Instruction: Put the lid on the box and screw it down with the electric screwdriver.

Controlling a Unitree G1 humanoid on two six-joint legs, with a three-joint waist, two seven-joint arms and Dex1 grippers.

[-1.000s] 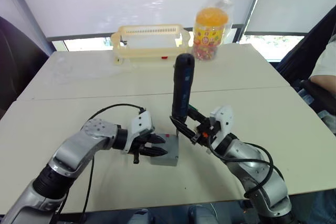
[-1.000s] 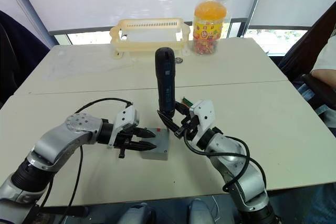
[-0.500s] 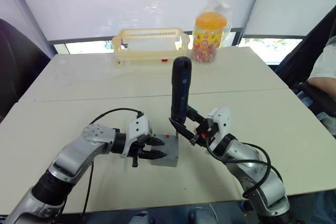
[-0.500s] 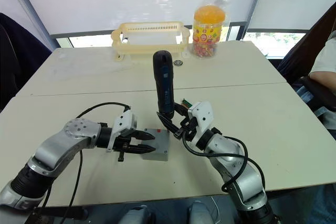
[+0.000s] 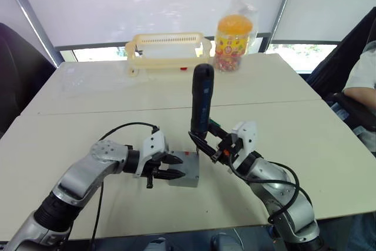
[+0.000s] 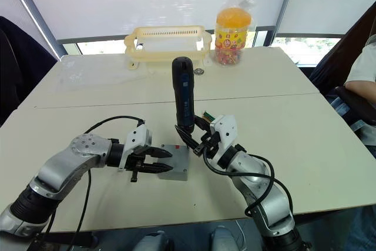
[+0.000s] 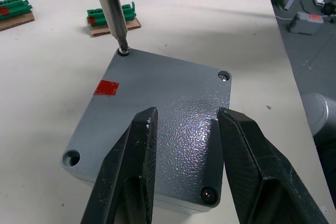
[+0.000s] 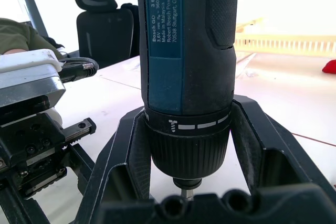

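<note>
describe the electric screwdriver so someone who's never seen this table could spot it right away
Start at the near edge of the table, where a flat grey box sits between the two grippers. The electric screwdriver stands upright over the box's far corner, clamped in the right gripper, its metal bit in a corner screw hole. It is the tall black-and-blue pen-shaped tool, unlike the cream basket and orange-lidded jar at the back.

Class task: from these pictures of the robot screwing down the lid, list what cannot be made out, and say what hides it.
- Inside of the box: covered by the lid.
- Screw under the electric screwdriver bit: left wrist view, the bit tip covers it.
- Near corner holes: left wrist view, too dark to tell screws.
- Left gripper contact with the lid: cannot tell.
</note>
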